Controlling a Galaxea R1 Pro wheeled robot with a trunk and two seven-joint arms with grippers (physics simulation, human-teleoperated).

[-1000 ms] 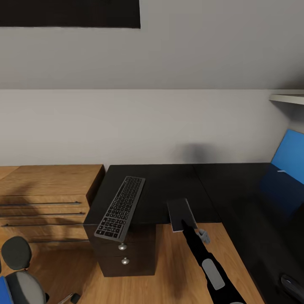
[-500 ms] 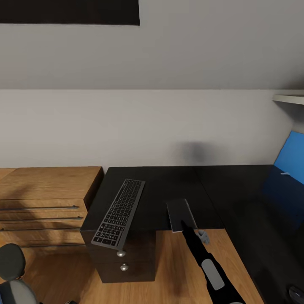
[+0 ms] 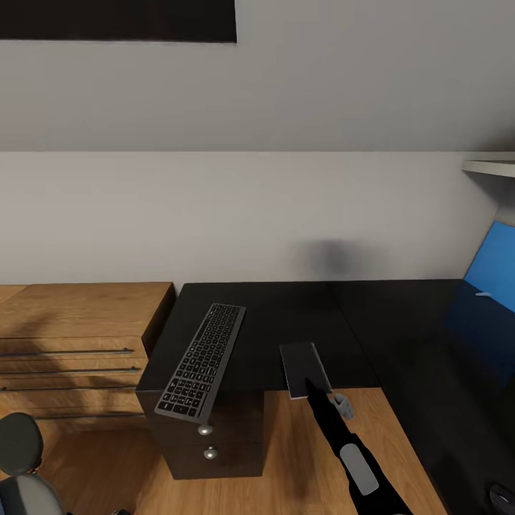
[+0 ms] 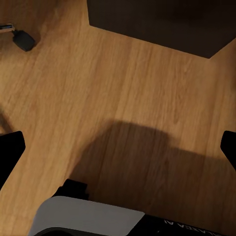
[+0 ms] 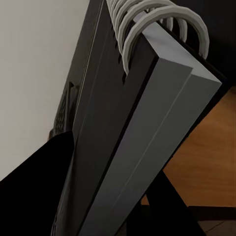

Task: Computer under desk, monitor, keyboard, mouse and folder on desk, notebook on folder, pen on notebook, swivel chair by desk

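The right end effector (image 3: 312, 388), its tips hidden, grips the notebook (image 3: 305, 369) at the black desk (image 3: 286, 322) edge near the keyboard (image 3: 204, 350), left end effector (image 4: 118, 147) spread over wood floor (image 4: 123, 88).

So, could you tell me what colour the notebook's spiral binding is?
White rings, seen best in the right wrist view.

The right arm (image 3: 352, 450) is a slim matte-black limb with a rounded light-grey panel inset along its forearm, and a small pale-grey knuckle-like fitting just behind the right gripper (image 3: 312, 390). The right wrist view shows that gripper's fingers (image 5: 34, 196) as flat black slabs. The left gripper (image 4: 118, 147) has black fingertips, with a light-grey casing behind them bearing partial white lettering on black.
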